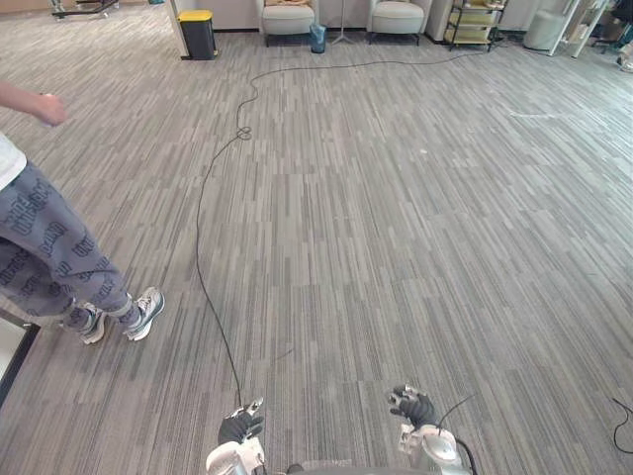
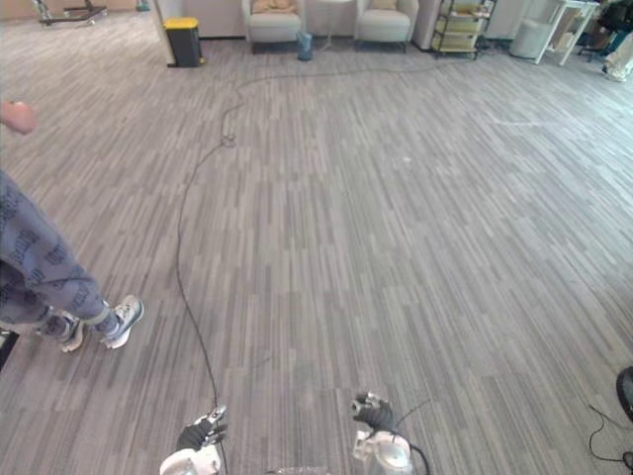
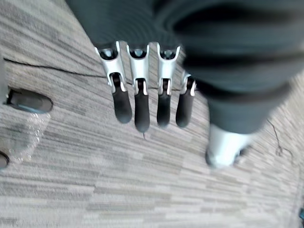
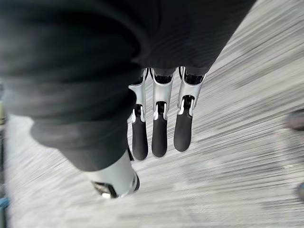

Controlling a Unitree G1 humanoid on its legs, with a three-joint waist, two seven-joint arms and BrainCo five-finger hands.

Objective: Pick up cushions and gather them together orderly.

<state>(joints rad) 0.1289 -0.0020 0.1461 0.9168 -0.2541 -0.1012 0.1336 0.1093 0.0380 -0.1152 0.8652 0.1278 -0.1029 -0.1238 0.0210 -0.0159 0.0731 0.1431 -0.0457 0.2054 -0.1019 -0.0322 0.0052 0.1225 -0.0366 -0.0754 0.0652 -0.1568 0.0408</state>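
My left hand (image 1: 240,427) and right hand (image 1: 413,407) hang low at the near edge of the eye views, above striped grey carpet. In the left wrist view the fingers (image 3: 135,107) are straight and hold nothing. The right wrist view shows the right hand's fingers (image 4: 159,133) the same way, straight and empty over the floor. Far across the room, a tan cushion-like thing (image 1: 288,3) lies on the seat of a pale armchair (image 1: 288,20).
A person (image 1: 45,252) in grey patterned trousers and sneakers stands at the left, one hand (image 1: 46,109) raised. Along the far wall stand a yellow-lidded bin (image 1: 198,34), a small blue bin (image 1: 317,38), a second armchair (image 1: 397,17) and a shelf cart (image 1: 474,22).
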